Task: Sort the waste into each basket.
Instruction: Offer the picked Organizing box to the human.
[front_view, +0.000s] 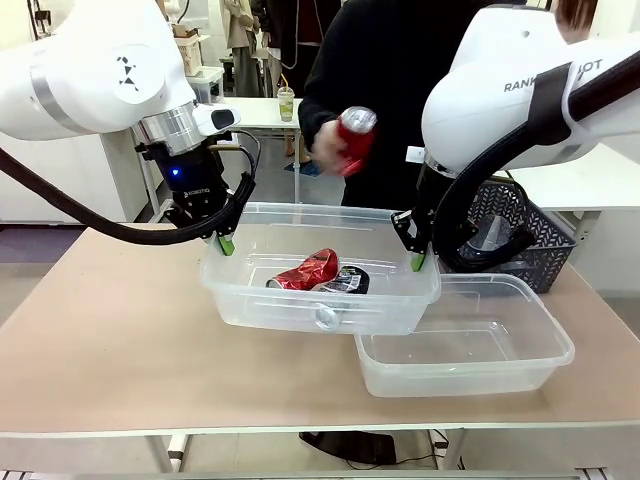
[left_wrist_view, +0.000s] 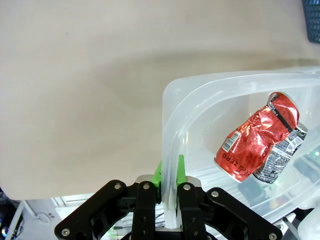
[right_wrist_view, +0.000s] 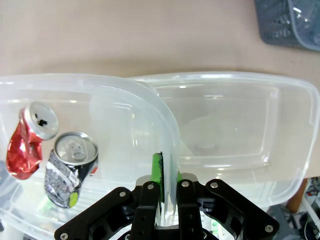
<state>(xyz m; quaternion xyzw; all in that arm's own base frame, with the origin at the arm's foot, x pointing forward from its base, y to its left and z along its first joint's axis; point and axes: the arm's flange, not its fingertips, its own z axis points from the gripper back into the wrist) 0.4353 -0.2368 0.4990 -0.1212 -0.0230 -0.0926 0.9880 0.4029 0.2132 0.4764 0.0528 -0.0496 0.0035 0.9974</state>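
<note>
Clear basket (front_view: 250, 293), rim pinched by left end effector (front_view: 226, 243) and right end effector (front_view: 417, 262).

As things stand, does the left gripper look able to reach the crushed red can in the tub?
Probably not: the left gripper is shut on the rim of the tub, helping the right gripper hold it; the crushed red can lies inside, apart.

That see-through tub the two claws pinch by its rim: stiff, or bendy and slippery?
Probably somewhat bendy: the tub has thin clear walls and is held only at its rim by the left gripper and right gripper. Likely light, with just two crushed cans inside. Its smooth plastic may be slippery, so the cans could slide if it tilts.
</note>
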